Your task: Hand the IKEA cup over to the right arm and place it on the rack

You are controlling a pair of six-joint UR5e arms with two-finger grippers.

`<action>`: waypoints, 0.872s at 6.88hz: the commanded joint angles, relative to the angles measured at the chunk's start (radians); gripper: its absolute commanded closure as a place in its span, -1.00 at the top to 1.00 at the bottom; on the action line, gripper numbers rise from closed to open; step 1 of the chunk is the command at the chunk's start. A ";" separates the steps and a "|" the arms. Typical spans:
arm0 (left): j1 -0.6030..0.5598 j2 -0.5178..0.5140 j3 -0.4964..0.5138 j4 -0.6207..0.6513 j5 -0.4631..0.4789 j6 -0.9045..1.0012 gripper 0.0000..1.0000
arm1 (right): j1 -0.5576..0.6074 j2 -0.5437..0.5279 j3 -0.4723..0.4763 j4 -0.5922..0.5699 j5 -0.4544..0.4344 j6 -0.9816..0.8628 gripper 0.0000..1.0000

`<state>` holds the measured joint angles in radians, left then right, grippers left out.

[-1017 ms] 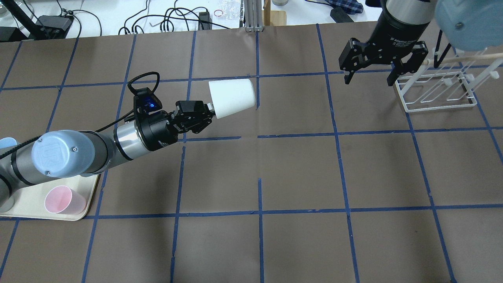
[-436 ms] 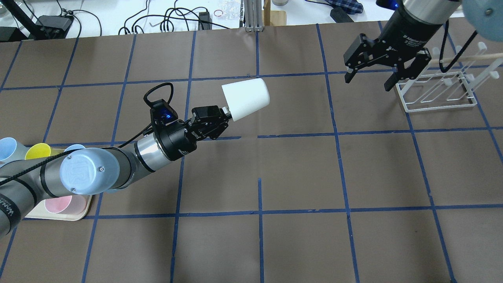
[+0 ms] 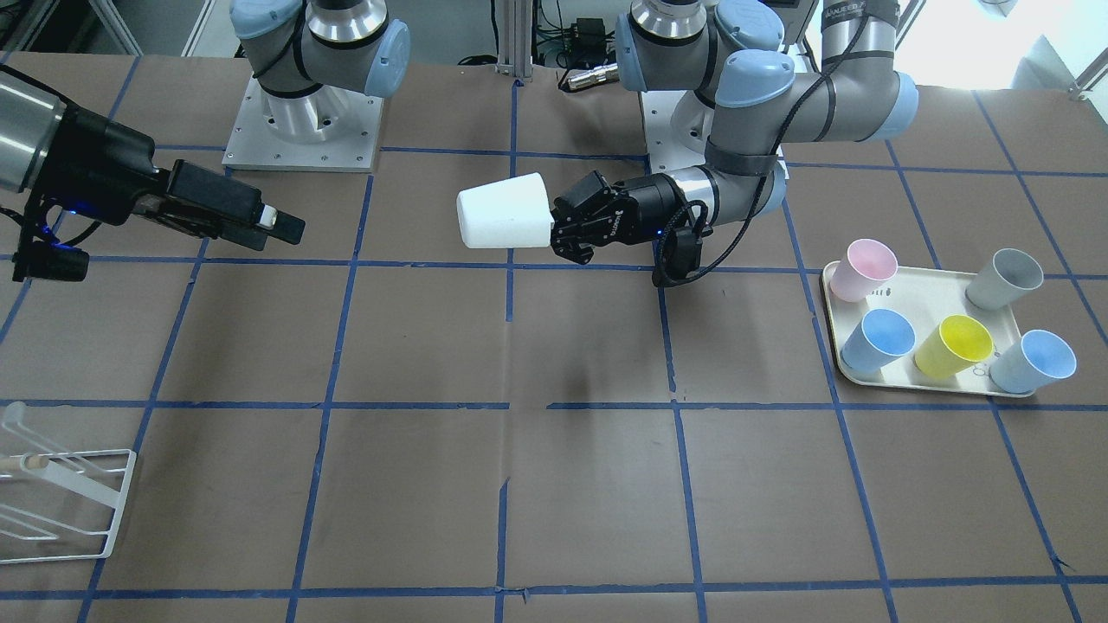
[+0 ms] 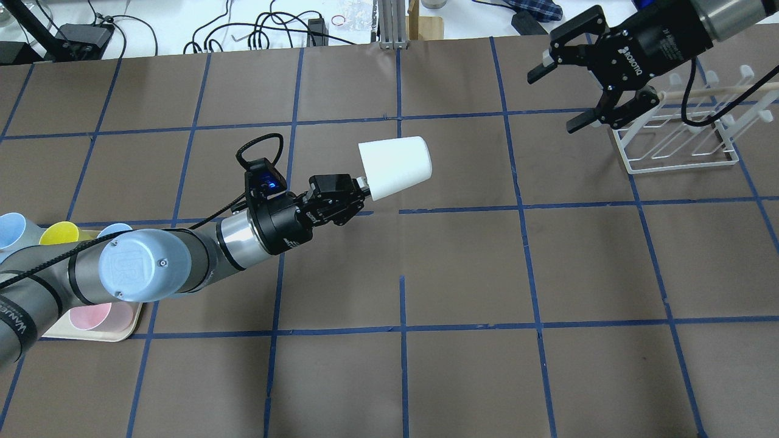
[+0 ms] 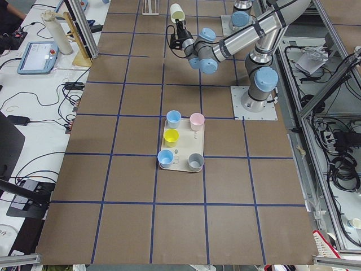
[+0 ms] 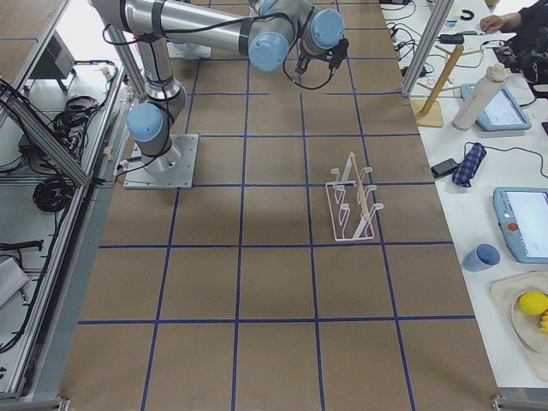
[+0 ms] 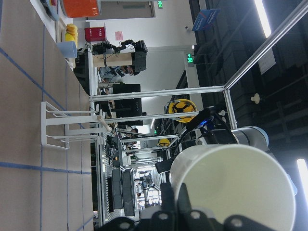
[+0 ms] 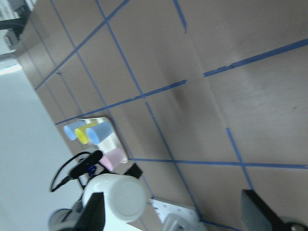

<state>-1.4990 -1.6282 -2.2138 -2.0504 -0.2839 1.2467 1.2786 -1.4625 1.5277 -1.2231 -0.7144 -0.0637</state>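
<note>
The IKEA cup is off-white and lies on its side in the air above the table's middle, base pointing right. My left gripper is shut on its rim; both also show in the front view as cup and gripper. My right gripper is open and empty, far right, just left of the white wire rack, jaws turned toward the cup. The right wrist view shows the cup's base ahead between its fingers. The left wrist view shows the cup and the rack.
A cream tray holds pink, grey, yellow and two blue cups, under my left arm in the overhead view. The brown table has blue tape lines. Cables and clutter lie beyond the far edge.
My left arm has carried the cup to the right, toward the table's middle. My right gripper has swung up and turned its open jaws leftward, toward the cup.
</note>
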 commanded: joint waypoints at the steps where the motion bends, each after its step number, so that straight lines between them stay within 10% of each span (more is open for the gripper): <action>1: -0.065 0.016 0.002 0.001 0.000 -0.007 -1.00 | -0.001 0.004 0.105 0.033 0.249 -0.002 1.00; 6: -0.144 0.012 0.005 0.024 -0.185 -0.012 -1.00 | 0.001 -0.027 0.163 0.303 0.179 0.019 1.00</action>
<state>-1.6254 -1.6121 -2.2099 -2.0364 -0.4229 1.2338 1.2772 -1.4763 1.6972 -1.0235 -0.5190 -0.0537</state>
